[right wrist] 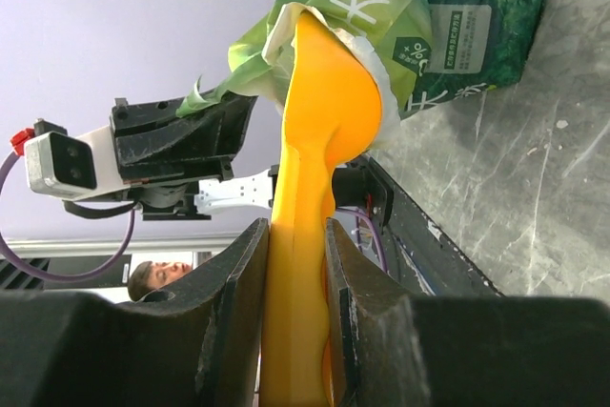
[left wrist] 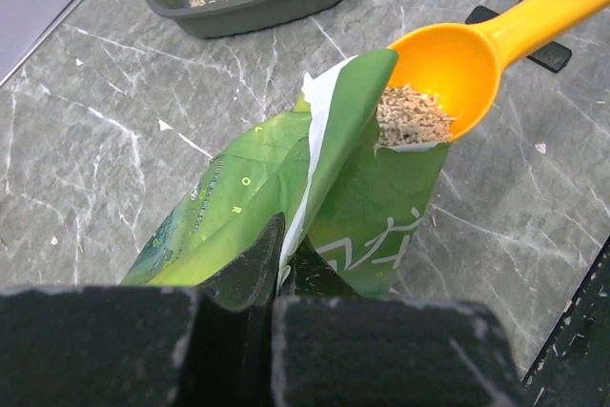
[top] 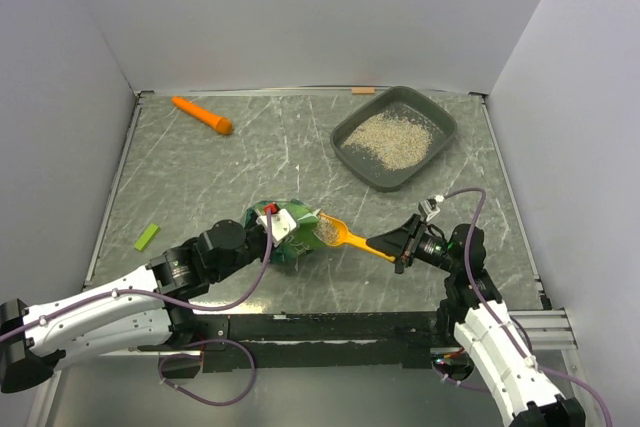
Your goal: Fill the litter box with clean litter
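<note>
The dark grey litter box (top: 440, 143) sits at the far right, with pale litter (top: 392, 139) spread on its floor; it also shows in the left wrist view (left wrist: 257, 2). My left gripper (left wrist: 282, 240) is shut on the edge of the green bag (top: 290, 233), holding its mouth open. My right gripper (right wrist: 297, 235) is shut on the handle of the orange scoop (right wrist: 315, 188). The scoop's bowl (left wrist: 448, 69) is at the bag's mouth and holds a heap of litter (left wrist: 412, 116).
An orange carrot-shaped object (top: 202, 115) lies at the far left. A small green strip (top: 147, 237) lies near the left edge. White walls close the table on three sides.
</note>
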